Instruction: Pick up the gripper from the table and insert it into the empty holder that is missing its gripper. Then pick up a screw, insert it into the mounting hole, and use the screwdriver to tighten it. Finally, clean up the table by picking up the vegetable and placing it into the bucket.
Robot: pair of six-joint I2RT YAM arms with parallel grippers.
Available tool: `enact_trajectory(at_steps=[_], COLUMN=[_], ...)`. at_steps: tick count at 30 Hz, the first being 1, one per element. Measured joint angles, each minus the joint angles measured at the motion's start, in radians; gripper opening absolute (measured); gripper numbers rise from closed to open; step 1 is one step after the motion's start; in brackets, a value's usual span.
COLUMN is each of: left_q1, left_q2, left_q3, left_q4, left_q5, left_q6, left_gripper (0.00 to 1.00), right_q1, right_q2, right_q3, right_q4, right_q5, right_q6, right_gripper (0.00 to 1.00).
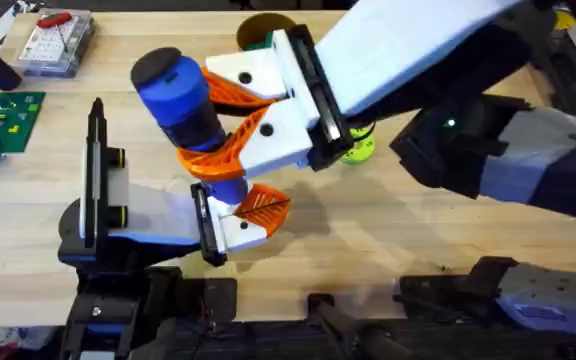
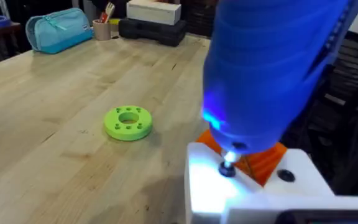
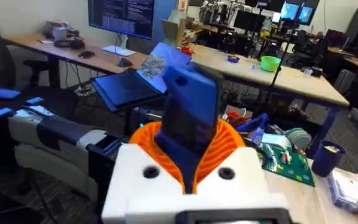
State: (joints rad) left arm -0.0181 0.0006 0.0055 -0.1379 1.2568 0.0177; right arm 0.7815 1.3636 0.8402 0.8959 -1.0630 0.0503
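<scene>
Pale wood table (image 1: 418, 240) — monitors (image 3: 124, 14) on desks behind.

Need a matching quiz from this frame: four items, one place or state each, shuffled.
1. screwdriver
2. green disc
3. circuit board
4. clear box

A. holds a red-handled tool, far left corner
B. gripped in the right claw
C. flat on the bare table, holes up
D. left edge, nearer than the box

Pairs: 1-B, 2-C, 3-D, 4-A
</scene>
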Motion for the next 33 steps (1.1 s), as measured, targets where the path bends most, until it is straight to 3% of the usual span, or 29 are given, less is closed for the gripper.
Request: enact_trajectory(at_steps=[33], left_q1=[0.0], left_q2=[0.0], left_q3=[0.0], left_q4=[0.0], left_q5=[0.0], left_q6=[0.0], left_gripper=[0.015], right_q1=[0.0], right_q2=[0.0], right_q3=[-0.002], right_q4=[-0.007], right_q5=[0.016], right_q6=[0.014], right_gripper=[0.048])
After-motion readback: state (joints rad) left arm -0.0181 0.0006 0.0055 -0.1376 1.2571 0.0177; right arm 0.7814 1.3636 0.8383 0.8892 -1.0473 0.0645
